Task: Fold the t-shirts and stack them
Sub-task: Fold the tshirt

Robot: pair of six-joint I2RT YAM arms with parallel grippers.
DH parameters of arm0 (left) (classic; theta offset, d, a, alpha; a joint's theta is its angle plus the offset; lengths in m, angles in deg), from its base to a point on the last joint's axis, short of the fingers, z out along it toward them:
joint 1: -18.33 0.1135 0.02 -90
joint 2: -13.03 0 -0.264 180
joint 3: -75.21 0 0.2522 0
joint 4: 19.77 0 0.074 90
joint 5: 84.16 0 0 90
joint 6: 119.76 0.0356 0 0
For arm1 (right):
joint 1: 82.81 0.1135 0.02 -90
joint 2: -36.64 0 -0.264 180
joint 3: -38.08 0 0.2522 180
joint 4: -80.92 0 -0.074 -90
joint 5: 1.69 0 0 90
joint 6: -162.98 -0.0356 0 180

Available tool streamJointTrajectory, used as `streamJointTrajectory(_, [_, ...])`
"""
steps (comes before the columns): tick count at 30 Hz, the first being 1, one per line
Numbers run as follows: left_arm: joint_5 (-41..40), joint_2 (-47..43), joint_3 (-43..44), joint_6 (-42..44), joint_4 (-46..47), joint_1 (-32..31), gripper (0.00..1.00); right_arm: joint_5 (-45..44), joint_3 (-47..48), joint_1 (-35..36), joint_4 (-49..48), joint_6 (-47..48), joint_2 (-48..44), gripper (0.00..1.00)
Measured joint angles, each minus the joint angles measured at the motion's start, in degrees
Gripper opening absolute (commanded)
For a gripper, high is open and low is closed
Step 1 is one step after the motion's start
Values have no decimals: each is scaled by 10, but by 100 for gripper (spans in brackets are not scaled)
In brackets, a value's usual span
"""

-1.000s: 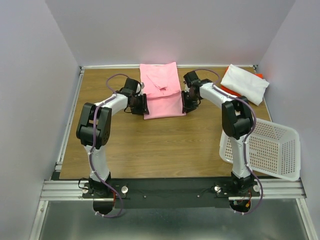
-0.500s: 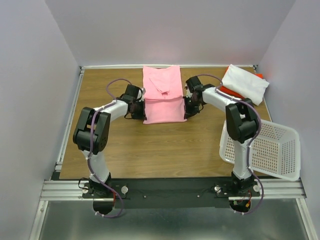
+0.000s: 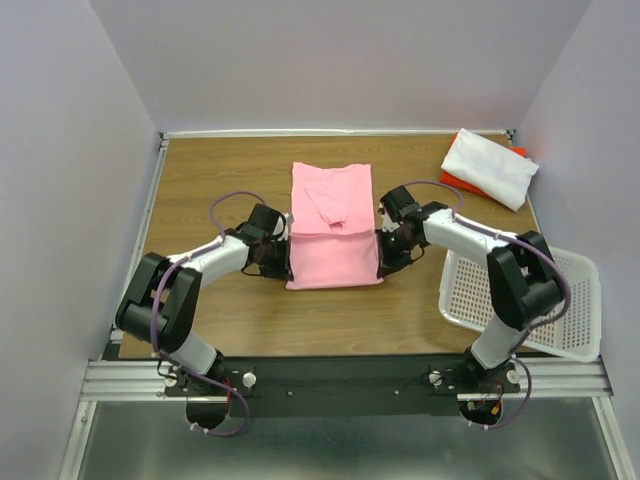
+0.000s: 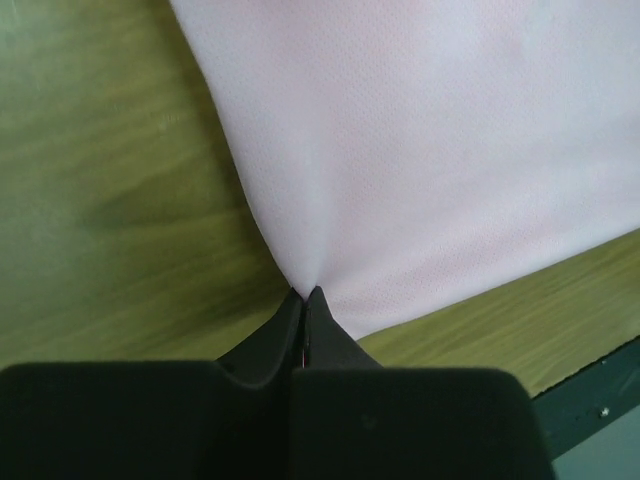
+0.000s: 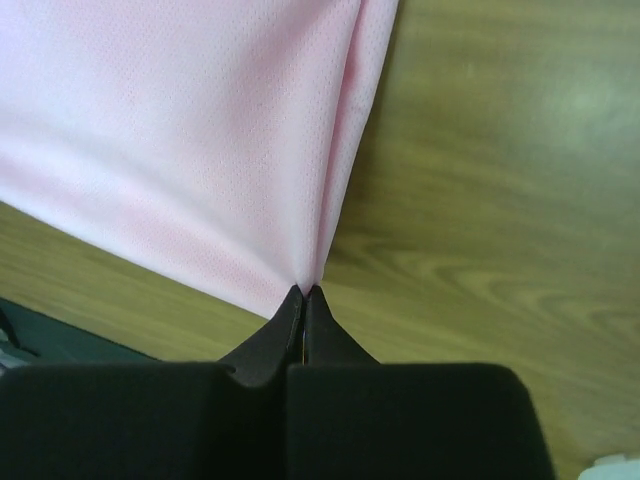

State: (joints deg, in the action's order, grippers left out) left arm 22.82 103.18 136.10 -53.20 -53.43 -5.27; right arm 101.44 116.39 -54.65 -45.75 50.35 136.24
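A light pink t-shirt (image 3: 333, 226) lies folded into a long rectangle in the middle of the wooden table (image 3: 220, 310), a sleeve fold on top. My left gripper (image 3: 284, 252) is shut on its left edge, the cloth (image 4: 430, 150) pinched at the fingertips (image 4: 320, 305). At the shirt's right edge my right gripper (image 3: 383, 251) is shut on the cloth (image 5: 200, 140) in the same way. A folded white t-shirt (image 3: 489, 167) rests on an orange-red one (image 3: 455, 183) at the back right corner.
A white perforated basket (image 3: 530, 300) stands at the right edge of the table, close to my right arm's elbow. Grey walls enclose the table on three sides. A metal rail (image 3: 350, 380) runs along the near edge.
Both grippers have shut on the pink t-shirt's side edges and dragged it toward the near edge of the table. Both arms have drawn back and folded lower.
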Motion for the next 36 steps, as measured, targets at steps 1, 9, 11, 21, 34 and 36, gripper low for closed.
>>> streamJointTrajectory(1, [2, -14, -13, -6, -1, -1, 0, 1, -19, 4, 0, -9, -20, 0])
streamJointTrajectory(9, [17, -107, -56, -35, -12, -6, 40, 4, -86, 18, -9, -43, -85, 6])
streamJointTrajectory(11, [17, -126, -59, -39, -19, -5, 46, 3, -95, 20, -9, -49, -89, 18])
streamJointTrajectory(21, [24, -169, -102, -54, -24, -6, 50, 2, -135, 30, -11, -69, -113, 39])
streamJointTrajectory(34, [44, -131, -103, -58, -10, -28, 55, -10, -161, 33, -30, -79, -116, 40])
streamJointTrajectory(36, [45, -122, -103, -58, -9, -30, 55, -14, -161, 33, -35, -79, -116, 40])
